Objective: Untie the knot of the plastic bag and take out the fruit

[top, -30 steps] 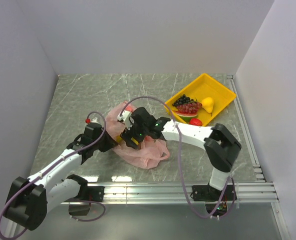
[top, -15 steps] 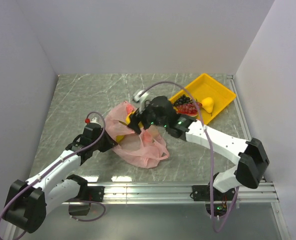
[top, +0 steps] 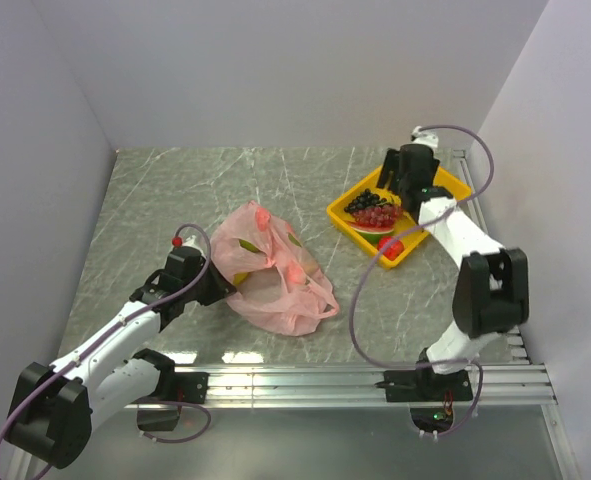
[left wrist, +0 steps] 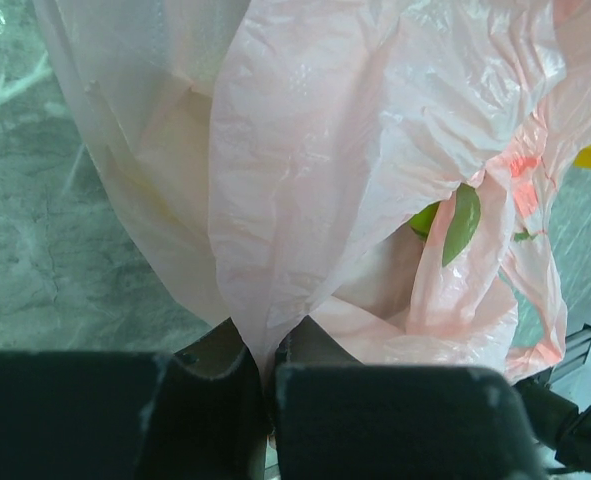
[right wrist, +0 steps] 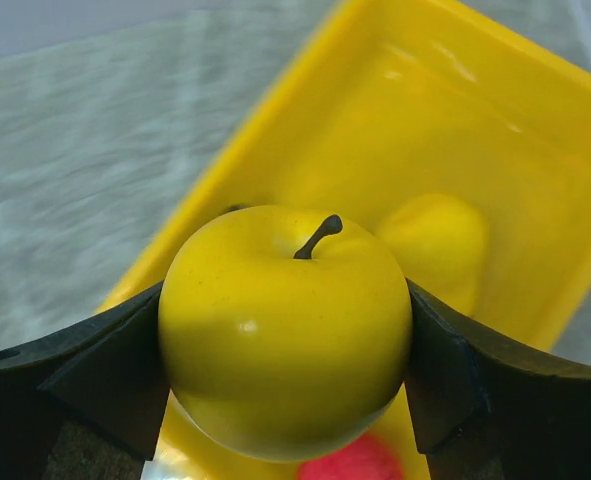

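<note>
Your yellow apple [right wrist: 275,320] is up in the right gripper [right wrist: 285,365], jaws pinching it on both flanks. The stem faces back at the wrist camera, and its tip curls to the upper right of that view. The apple hangs over the yellow tray [right wrist: 475,130], toward the tray's far side. A yellow pear [right wrist: 437,245] lies on the tray floor just beyond it.

From above, the tray's near half carries black grapes [top: 363,200], red grapes [top: 377,215], a watermelon slice [top: 372,230] and a red fruit [top: 393,245] at the near corner.

Now look well to the left. The plastic bag [top: 275,275] lies crumpled on the tabletop [top: 155,190], well apart from the tray. Its long axis runs from far-left to near-right. A thin handle loop [top: 325,295] trails off the near-right end. I can't pick out a knot in that crumple.

Your left gripper [left wrist: 265,355] is at the bag's near-left edge. Its jaws are pressed together on a fold of the pink film. On the film, printed green leaves show.
</note>
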